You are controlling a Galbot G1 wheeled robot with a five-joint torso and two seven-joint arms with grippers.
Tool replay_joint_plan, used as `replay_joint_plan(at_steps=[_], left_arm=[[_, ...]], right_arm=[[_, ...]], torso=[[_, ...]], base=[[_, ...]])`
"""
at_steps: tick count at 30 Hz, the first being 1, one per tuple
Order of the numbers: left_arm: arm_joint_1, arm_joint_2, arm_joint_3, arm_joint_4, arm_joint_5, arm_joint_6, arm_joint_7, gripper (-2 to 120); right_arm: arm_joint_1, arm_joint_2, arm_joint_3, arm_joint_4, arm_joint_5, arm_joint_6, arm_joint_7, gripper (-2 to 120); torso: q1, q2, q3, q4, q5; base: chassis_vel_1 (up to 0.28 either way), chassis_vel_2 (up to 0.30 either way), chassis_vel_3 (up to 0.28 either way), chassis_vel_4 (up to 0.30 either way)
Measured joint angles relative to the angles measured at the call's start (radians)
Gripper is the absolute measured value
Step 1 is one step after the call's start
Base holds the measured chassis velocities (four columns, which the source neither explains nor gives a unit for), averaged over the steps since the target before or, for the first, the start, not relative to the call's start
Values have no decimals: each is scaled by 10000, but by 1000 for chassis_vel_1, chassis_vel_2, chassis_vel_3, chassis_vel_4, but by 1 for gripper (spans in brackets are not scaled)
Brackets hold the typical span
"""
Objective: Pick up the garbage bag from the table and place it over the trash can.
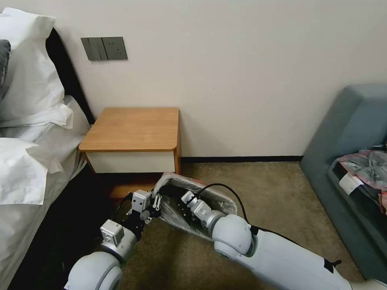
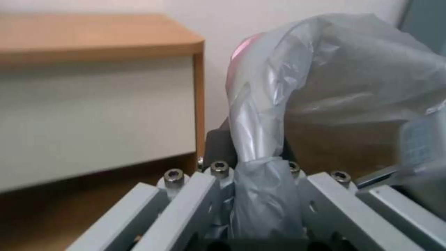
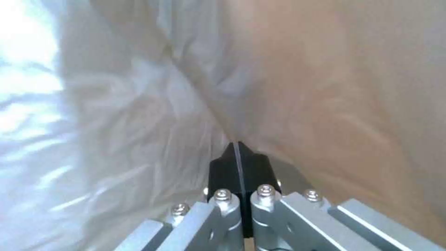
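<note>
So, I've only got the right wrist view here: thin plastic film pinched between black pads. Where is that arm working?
Observer: Up in the air, in front of the table. The right claw is at the mouth of the garbage bag.
Operator: And the other arm?
Observer: The left claw is shut on a twisted bunch of the garbage bag, close beside the right one.
Operator: Is the bag off the table?
Observer: Yes. It is up in the air, held between both claws, and its pinkish rim shows in the left wrist view.
</note>
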Motion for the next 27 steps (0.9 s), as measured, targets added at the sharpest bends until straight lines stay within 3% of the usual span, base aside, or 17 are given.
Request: replay_joint_plan(at_steps=[11,14,21,27], left_arm=[[-207,-279,295,348,-1265,602,-1125,3],[-245,-342,366,431,-1584,748,-1474,3],[-441,-555,573,807,-2611,1279,-2944,3],[-421,-804,756,1076,-2911,1572,-3441,3]], right_arm=[[-842,-396,1133,1167,1193,116,-115,0],[-1271,-542,1542,1534,1408,378,-208,0],[-2887,-829,3166,2437,1218,1667,-1156,-1],[-3826,-512,4807,2493,-128,2657,-1499,23]], torso=[[0,0,0,0,0],[0,0,0,0,1],[0,0,0,-1,2],[0,0,0,-1,0]], base=[[0,0,0,0],[0,0,0,0],[0,0,0,0],[0,0,0,0]])
